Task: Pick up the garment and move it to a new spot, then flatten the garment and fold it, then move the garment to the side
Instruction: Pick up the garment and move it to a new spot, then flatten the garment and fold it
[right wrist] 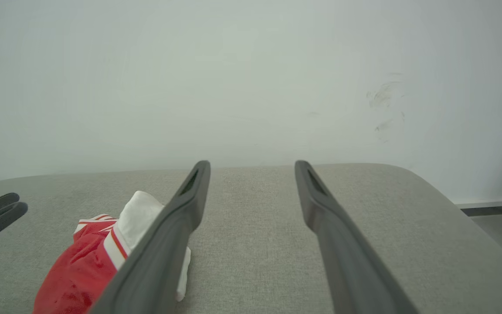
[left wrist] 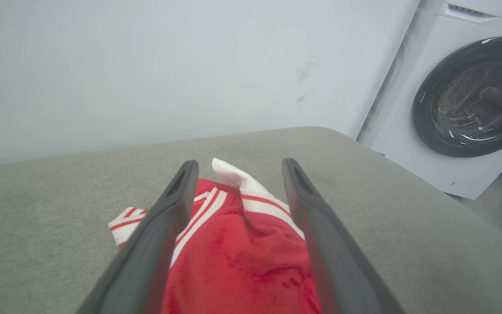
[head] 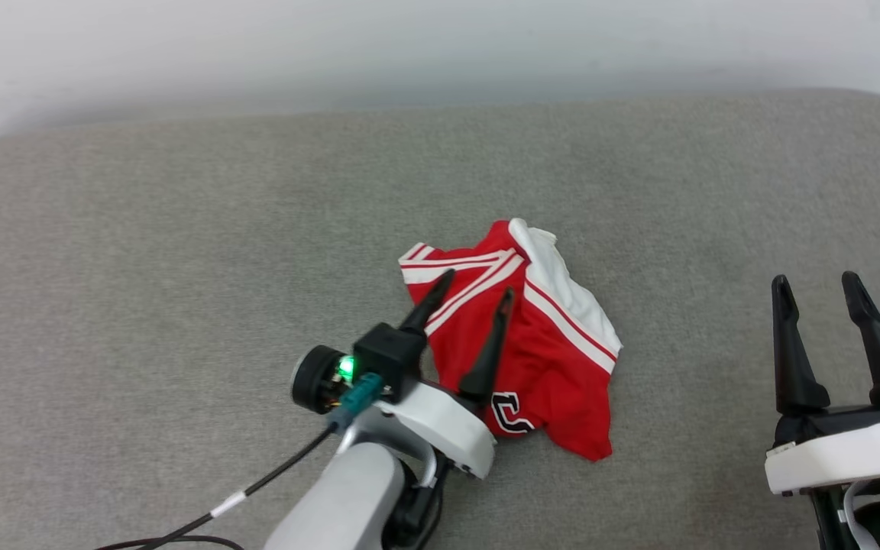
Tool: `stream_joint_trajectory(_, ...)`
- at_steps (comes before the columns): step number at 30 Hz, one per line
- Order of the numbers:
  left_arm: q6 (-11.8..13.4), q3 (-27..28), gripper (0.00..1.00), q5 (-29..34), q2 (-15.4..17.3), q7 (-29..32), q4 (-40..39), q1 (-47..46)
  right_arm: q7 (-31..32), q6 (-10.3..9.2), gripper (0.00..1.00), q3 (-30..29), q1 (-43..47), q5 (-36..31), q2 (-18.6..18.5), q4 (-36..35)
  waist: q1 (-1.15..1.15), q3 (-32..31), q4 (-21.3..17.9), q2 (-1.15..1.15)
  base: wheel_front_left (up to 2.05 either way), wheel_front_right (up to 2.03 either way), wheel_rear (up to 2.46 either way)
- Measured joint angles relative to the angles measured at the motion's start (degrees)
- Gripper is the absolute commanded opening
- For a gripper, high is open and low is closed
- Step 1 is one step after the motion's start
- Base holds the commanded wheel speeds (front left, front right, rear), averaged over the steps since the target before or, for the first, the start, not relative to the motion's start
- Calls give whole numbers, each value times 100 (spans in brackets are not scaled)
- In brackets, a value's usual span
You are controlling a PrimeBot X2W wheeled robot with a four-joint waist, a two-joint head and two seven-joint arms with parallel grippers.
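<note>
While the left gripper hangs over the jersey T-shirt with its two fingers spread and nothing pinched between them, the shirt is a crumpled heap near the middle of the grey padded surface. The right gripper hangs high at the right, jaws also wide apart, empty, well apart from the cloth.

Lay of the heap:
- white sleeve bunched along the far right side
- striped trim poking out far left
- black outlined letter at the near edge, just beside the left wrist
- the rest is red folds over folds; can't tell where the hem or the other sleeve is

My read: flattening is the step in hand, and it's hardly started. To do it well:
- don't bite the middle of the pile, that only lifts a wad. Take an edge you can identify: trim or sleeve.
- use both arms. Left on the trim, right across to the sleeve, then pull apart low so the cloth drags open.
- thin knit, likely to slip and to cling to the textured cover. Pinch shallow, one layer if possible.
- spread toward the bare left and far side. The right corner rounds off toward the washing machine.
- main risk: grabbing two layers and locking a fold in.
</note>
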Motion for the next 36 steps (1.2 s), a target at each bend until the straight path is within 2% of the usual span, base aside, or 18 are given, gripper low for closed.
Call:
stream_joint_trajectory(3,160,260,100,-65,76,-67,-111,42,67,0,100,-38,91,-12,0,-26,0,-159,137,0,0,0,0)
stream_joint_trajectory(8,472,731,100,-115,425,-124,-368,400,179,0,100,-82,276,-54,0,-62,0,-400,320,0,0,0,0)
stream_joint_trajectory(15,746,1173,100,-191,866,-131,-775,1049,330,0,100,-83,500,-96,0,-66,0,-675,423,0,0,0,0)
stream_joint_trajectory(22,797,1198,100,-256,1112,-1,-987,1465,493,0,100,-58,727,-144,0,-45,0,-933,417,0,0,0,0)
stream_joint_trajectory(36,853,1088,100,-211,1200,153,-1190,1542,708,0,100,-71,806,-207,0,-98,0,-984,406,0,0,0,0)
